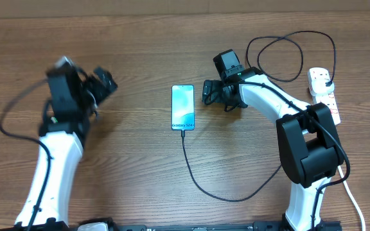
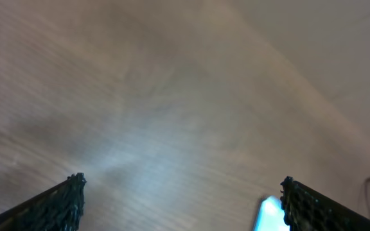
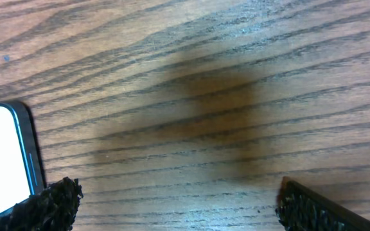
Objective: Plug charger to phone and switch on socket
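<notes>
The phone (image 1: pixel 183 107) lies flat mid-table with its light blue screen lit. The charger (image 1: pixel 218 193) is a thin black cable running from the phone's near end in a loop to the right, up to a black plug on the socket (image 1: pixel 324 94), a white power strip at the right edge. My right gripper (image 1: pixel 209 93) stands open just right of the phone, over bare wood; a corner of the phone (image 3: pixel 8 151) shows at the left of its wrist view. My left gripper (image 1: pixel 106 81) is open at the far left, with the phone (image 2: pixel 270 214) a blur beside its right finger.
A thick white cord (image 1: pixel 356 202) leaves the socket toward the front right. Another loop of black cable (image 1: pixel 281 54) lies behind the right arm. The table (image 1: pixel 140 160) is brown wood, and a cable (image 1: pixel 8 115) hangs off the left arm.
</notes>
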`<control>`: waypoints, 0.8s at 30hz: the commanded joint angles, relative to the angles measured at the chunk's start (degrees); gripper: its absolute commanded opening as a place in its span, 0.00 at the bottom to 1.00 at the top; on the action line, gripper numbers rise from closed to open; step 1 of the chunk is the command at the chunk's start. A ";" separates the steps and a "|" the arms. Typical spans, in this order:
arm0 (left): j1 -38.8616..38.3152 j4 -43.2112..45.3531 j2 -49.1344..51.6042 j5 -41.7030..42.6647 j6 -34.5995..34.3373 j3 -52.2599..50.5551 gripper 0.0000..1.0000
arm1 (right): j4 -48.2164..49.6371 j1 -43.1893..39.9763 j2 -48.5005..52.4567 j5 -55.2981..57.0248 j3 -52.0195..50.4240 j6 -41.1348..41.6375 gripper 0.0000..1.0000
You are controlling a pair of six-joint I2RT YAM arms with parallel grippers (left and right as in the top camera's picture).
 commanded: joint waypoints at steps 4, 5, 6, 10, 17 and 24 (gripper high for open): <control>-1.53 27.43 -8.52 3.78 5.88 -26.23 1.00 | 0.28 -0.13 0.22 0.81 0.13 -0.22 1.00; -1.53 30.88 -9.53 5.22 8.50 -28.81 1.00 | 0.28 -0.13 0.22 0.81 0.13 -0.22 1.00; -1.53 34.53 -10.80 6.82 11.80 -31.65 1.00 | 0.28 -0.13 0.22 0.81 0.13 -0.20 1.00; -1.53 41.53 -18.01 9.18 21.88 -41.16 1.00 | 0.28 -0.13 0.22 0.81 0.13 -0.22 1.00; -1.51 37.70 -31.85 8.87 23.21 -49.66 0.99 | 0.28 -0.13 0.22 0.81 0.13 -0.22 1.00; -1.51 26.03 -43.06 3.76 23.43 -49.64 0.99 | 0.28 -0.13 0.22 0.81 0.13 -0.22 1.00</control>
